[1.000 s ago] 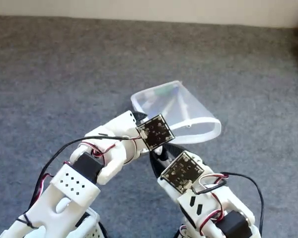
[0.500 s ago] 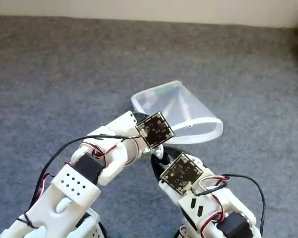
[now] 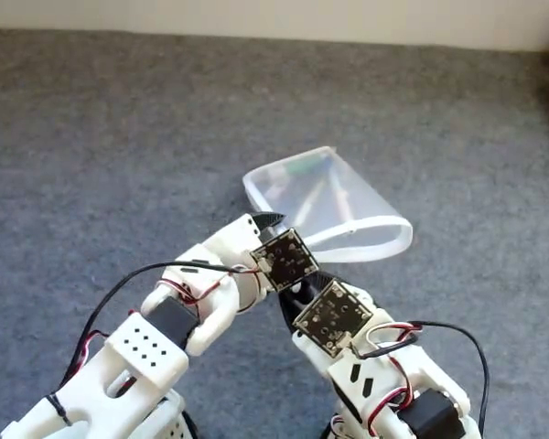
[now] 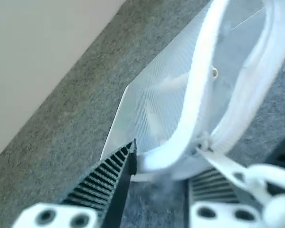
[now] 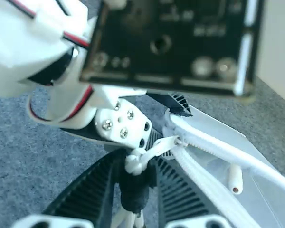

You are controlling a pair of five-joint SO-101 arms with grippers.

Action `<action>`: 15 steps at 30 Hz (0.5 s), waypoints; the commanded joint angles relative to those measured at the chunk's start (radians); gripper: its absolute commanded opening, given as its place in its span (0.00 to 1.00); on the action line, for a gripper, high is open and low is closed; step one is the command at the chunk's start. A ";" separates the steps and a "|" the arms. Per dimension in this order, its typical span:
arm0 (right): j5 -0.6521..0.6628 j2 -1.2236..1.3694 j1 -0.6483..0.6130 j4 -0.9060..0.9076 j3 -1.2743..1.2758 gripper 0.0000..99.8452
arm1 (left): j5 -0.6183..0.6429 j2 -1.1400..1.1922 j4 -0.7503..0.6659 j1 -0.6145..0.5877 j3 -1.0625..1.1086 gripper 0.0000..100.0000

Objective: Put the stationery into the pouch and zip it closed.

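Observation:
The translucent white pouch [image 3: 334,206] lies mid-table with its zipper mouth gaping. Stationery shows through it: a green piece [image 3: 297,169] and pale pens [image 3: 340,197]; a pen tip [image 5: 235,178] lies near the zipper. My left gripper [image 3: 276,229] is at the pouch's near end. In its wrist view the left gripper [image 4: 164,166] is closing on that end corner of the pouch [image 4: 154,109]. My right gripper [image 5: 137,171] sits just behind it, shut on the knotted white cord [image 5: 135,164] of the zipper pull [image 5: 166,142]. The right gripper [image 3: 300,285] is partly hidden under the camera boards.
Grey carpet-like table surface [image 3: 119,137] lies all around the pouch. The left arm's wrist and camera board [image 5: 171,42] hang directly over my right gripper, so the two arms stand very close together. A pale wall edge [image 3: 274,14] runs along the far side.
The left arm's wrist has barely moved. The pouch has barely shifted. The right grip looks the same, but the left gripper has partly closed.

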 commanded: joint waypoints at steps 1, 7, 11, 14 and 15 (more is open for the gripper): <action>0.005 -0.016 0.071 -0.002 -0.068 0.00 | 0.014 -0.021 -0.037 0.013 -0.013 0.08; -0.080 -0.016 0.173 -0.059 -0.068 0.00 | 0.014 -0.021 -0.035 0.012 -0.013 0.01; -0.146 -0.016 0.251 -0.114 -0.061 0.00 | 0.014 -0.021 -0.034 0.012 -0.013 0.01; -0.201 -0.016 0.289 -0.143 -0.061 0.00 | 0.015 -0.021 -0.034 0.010 -0.013 0.01; -0.212 -0.016 0.300 -0.154 -0.061 0.00 | 0.015 -0.021 -0.034 0.008 -0.013 0.01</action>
